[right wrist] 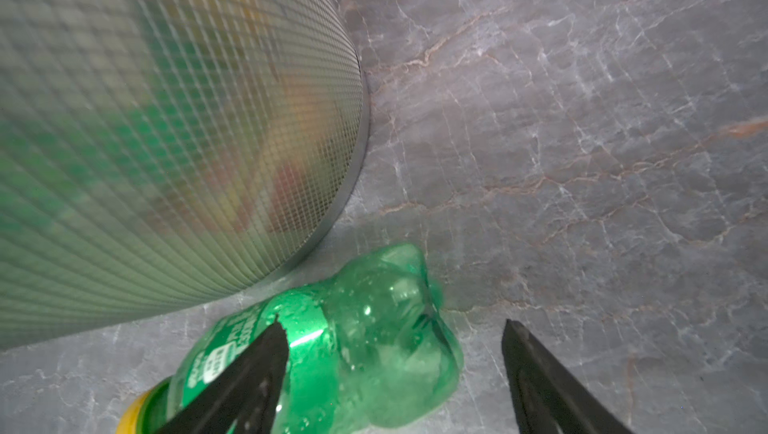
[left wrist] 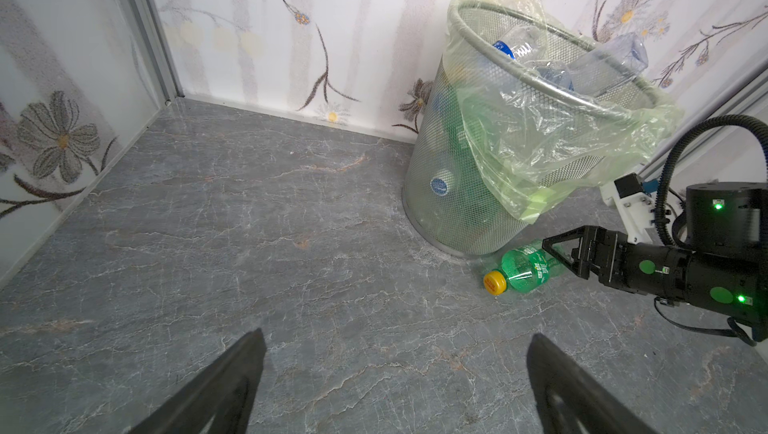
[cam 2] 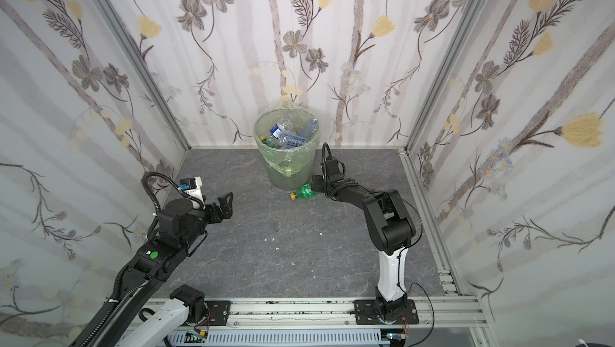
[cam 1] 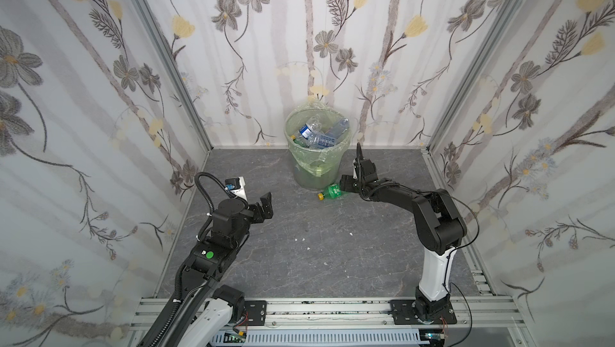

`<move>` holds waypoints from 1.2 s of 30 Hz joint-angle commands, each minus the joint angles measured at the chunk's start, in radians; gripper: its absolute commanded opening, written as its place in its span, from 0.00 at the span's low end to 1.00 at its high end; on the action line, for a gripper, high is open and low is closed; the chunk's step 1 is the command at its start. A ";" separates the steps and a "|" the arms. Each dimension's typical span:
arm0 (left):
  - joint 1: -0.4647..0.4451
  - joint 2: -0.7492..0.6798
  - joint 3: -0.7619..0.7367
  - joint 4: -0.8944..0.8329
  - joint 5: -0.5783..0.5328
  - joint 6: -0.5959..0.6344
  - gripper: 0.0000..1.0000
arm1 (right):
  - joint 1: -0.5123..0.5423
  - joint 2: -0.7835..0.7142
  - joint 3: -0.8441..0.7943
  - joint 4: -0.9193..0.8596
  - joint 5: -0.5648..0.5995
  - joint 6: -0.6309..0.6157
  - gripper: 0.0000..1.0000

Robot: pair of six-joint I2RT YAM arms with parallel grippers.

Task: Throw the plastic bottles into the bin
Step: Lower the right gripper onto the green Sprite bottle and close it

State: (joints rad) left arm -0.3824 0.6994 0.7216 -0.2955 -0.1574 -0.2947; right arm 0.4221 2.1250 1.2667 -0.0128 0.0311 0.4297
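Nearest me, my left gripper [left wrist: 397, 334] hangs wide open and empty above the grey floor [cam 1: 316, 255]; further out, my right gripper [right wrist: 392, 323] reaches forward and low, jaws partly open astride the green bottle [right wrist: 332, 340] (no grip yet, one finger stands clear of it); it lies on its side just beside the bin [left wrist: 436, 203], the only one I see outside; by the back wall [cam 1: 299, 29], the bin holds the other bottles [cam 1: 316, 134]; nearly done, I reckon.

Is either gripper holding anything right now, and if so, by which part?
Nothing is held. The left gripper is open and empty; the right gripper stands open around the base end of the green bottle.
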 commanded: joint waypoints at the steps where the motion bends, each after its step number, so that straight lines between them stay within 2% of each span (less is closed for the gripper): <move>1: 0.001 0.006 -0.001 0.029 -0.010 0.003 1.00 | 0.004 -0.020 -0.028 -0.060 0.010 -0.049 0.80; 9: 0.002 -0.005 -0.002 0.029 -0.013 0.005 1.00 | 0.020 -0.163 -0.173 -0.095 -0.069 -0.145 0.77; 16: 0.002 0.015 -0.002 0.030 -0.010 0.000 1.00 | 0.061 -0.315 -0.224 -0.140 -0.178 -0.329 0.78; 19: 0.002 0.018 -0.002 0.033 -0.007 -0.004 1.00 | 0.096 -0.304 -0.196 -0.160 -0.240 -0.384 0.80; 24: 0.001 0.001 -0.006 0.033 -0.008 -0.008 1.00 | 0.193 -0.220 -0.149 -0.178 -0.260 -0.409 0.83; 29: 0.002 -0.018 -0.018 0.033 -0.011 -0.008 1.00 | 0.245 -0.137 -0.120 -0.171 -0.268 -0.379 0.80; 36: 0.002 -0.013 -0.017 0.034 -0.010 -0.007 1.00 | 0.283 -0.095 -0.115 -0.195 -0.243 -0.357 0.75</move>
State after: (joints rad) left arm -0.3824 0.6819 0.7025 -0.2893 -0.1577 -0.2943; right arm 0.6994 2.0201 1.1488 -0.2054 -0.2180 0.0635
